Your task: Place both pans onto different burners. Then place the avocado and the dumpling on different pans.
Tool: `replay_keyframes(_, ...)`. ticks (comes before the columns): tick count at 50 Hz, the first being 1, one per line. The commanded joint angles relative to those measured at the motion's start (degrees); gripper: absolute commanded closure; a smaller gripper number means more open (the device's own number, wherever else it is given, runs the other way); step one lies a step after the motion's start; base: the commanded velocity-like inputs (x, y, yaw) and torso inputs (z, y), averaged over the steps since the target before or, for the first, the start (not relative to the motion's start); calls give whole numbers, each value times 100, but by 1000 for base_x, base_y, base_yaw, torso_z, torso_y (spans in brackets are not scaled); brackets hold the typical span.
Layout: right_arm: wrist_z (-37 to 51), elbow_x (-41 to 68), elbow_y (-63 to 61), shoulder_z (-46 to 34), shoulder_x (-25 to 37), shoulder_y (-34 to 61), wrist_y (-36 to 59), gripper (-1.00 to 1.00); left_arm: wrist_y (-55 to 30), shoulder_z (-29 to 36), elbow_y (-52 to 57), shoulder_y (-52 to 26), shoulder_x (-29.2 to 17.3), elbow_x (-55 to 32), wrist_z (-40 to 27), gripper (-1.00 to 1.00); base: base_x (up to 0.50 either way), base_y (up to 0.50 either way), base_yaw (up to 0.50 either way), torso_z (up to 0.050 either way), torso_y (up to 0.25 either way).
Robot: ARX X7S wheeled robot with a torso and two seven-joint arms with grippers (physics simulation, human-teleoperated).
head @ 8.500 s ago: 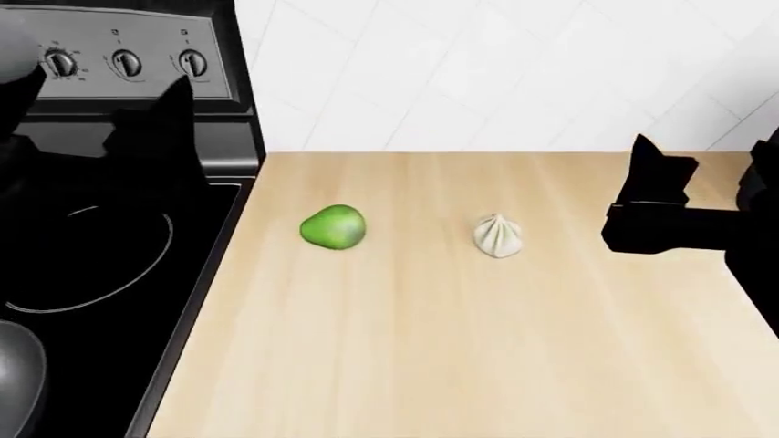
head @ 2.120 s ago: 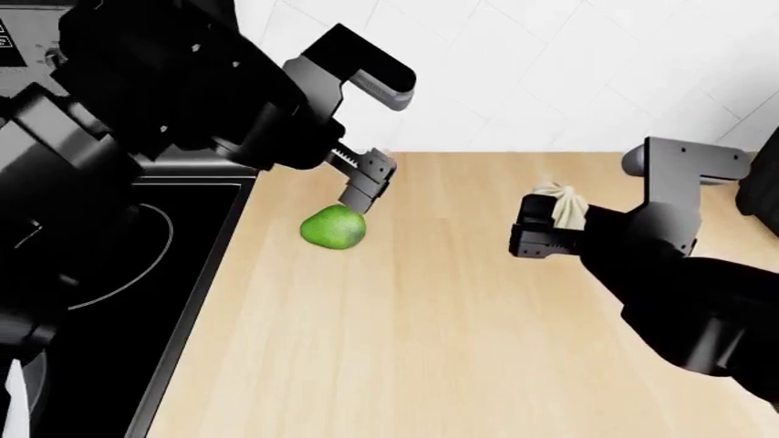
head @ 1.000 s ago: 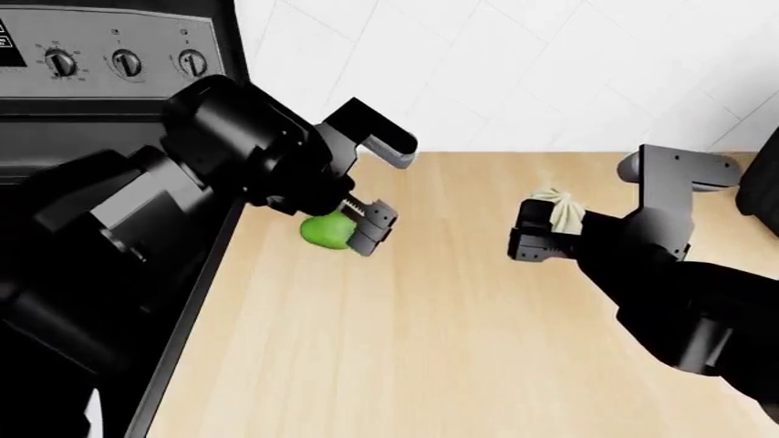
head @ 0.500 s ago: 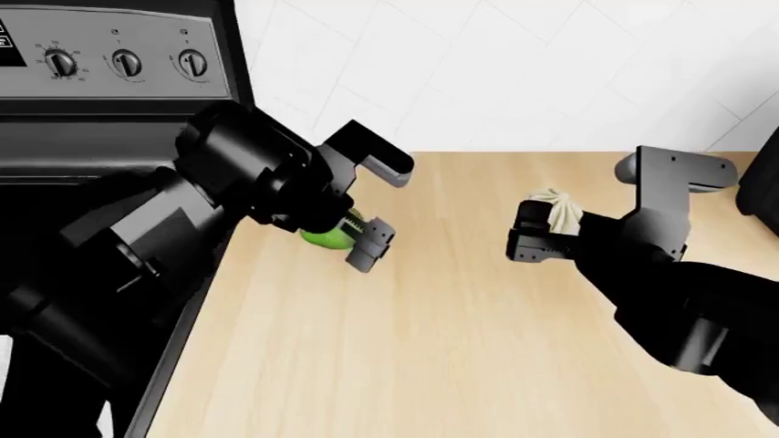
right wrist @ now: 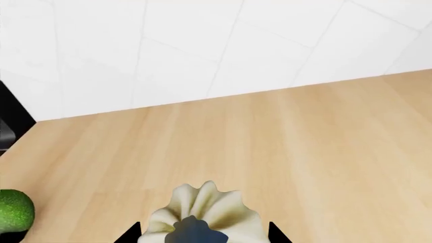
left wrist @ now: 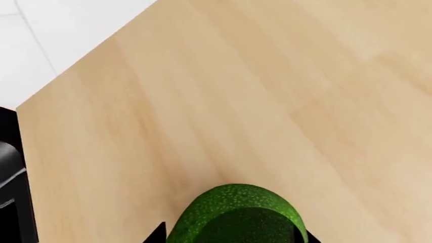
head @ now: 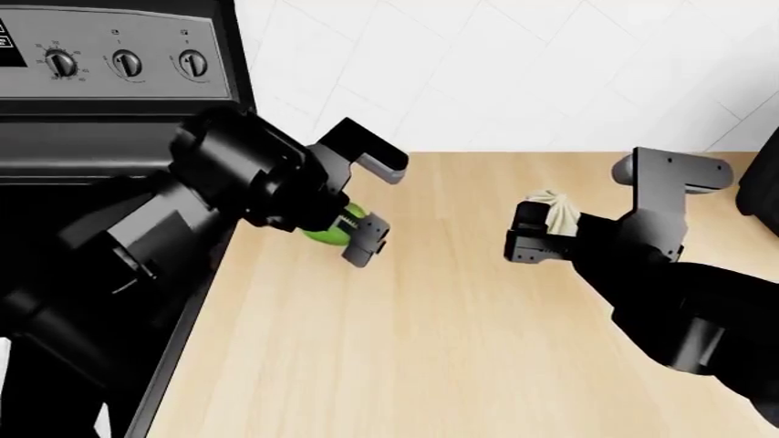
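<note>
Since both foods must go onto separate pans, each claw takes one item.
- Avocado (head: pixel 324 232): on counter (head: pixel 462 347) near stove edge, between fingers of my left claw (head: pixel 347 230); claw straddles it, contact likely, lift not evident.
- Dumpling (head: pixel 555 211): grasped in my right claw (head: pixel 535 233), carried above counter, pleats up.
- Pans: not in view; placement on burners cannot be judged.
- Counter: pale wood grain, bare otherwise.
- Stove (head: pixel 122 109): black, three knobs (head: pixel 126 63) on panel.
- Wall (head: pixel 512 73): white tile.

Wooden countertop (head: pixel 462 356), white tiled wall (head: pixel 512 64), stove knobs (head: pixel 127 63).
</note>
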Motion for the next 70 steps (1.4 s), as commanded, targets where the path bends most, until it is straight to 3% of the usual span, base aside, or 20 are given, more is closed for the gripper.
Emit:
replay_keyframes(1,-13,-120,-38,40,-13,31,82,100,170,-323,481,-82,-218,-77,-420,100,0,0,0,0,0)
replay_keyframes(20,223,-43,-338,93,32,195,213,100,-228,-1421,2485,-679,-1198,-1061,-2001,100,0,0,0,0,0)
replay_keyframes(36,425,37,-516,139,38,439,398,100,-567,-2070,3648,-982,-1697,-1926,-2988,100,0,0,0,0,0)
replay_keyframes(43,604,41,-668,244,138,697,498,100,-719,-2831,4649,-1432,-2024,-3256,-4317,100,0,0,0,0,0)
replay_keyframes(59,808,87,-980,384,270,910,553,100,-300,-3327,5992,-1058,-2740,-4342,-5475,100,0,0,0,0,0)
replay_keyframes(70,1000,178,-1185,482,340,1108,629,100,192,-3755,6696,-579,-3229,-4284,-5566,100,0,0,0,0,1)
